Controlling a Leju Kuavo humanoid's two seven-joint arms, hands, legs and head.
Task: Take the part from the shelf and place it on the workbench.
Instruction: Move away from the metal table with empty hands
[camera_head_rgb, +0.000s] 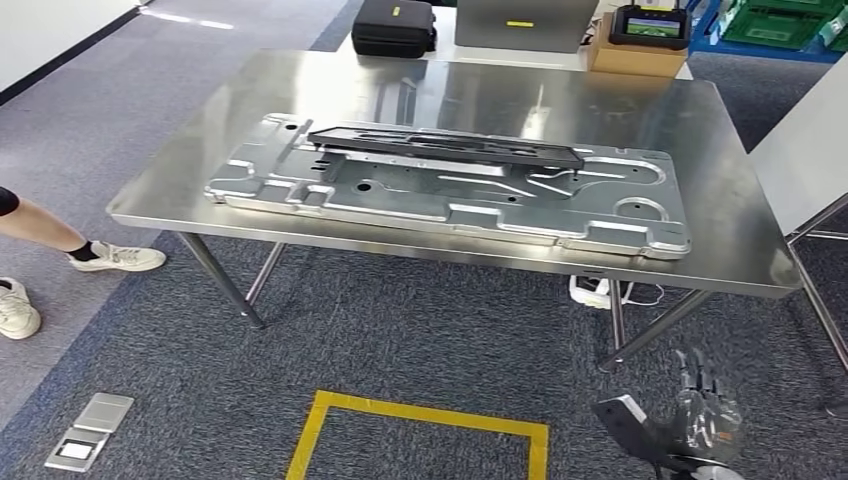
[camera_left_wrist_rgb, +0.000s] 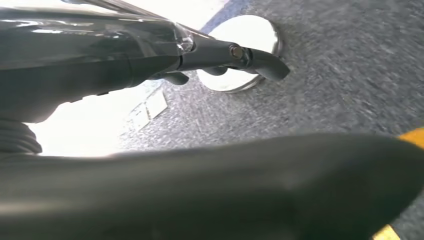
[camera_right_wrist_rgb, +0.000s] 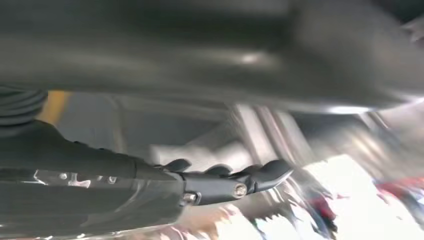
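The dark elongated part (camera_head_rgb: 445, 146) already lies on the large stamped metal panel (camera_head_rgb: 450, 195) on the steel table (camera_head_rgb: 720, 190), so the placing looks done. The right hand (camera_head_rgb: 705, 410) hangs low beside the table, fingers apart, holding nothing; the left hand (camera_left_wrist_rgb: 220, 55) likewise holds nothing.

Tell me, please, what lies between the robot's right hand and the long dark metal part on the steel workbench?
In the head view, grey carpet and the workbench's near edge with its slanted leg separate the right hand from the dark part, which rests on a silver stamped panel.
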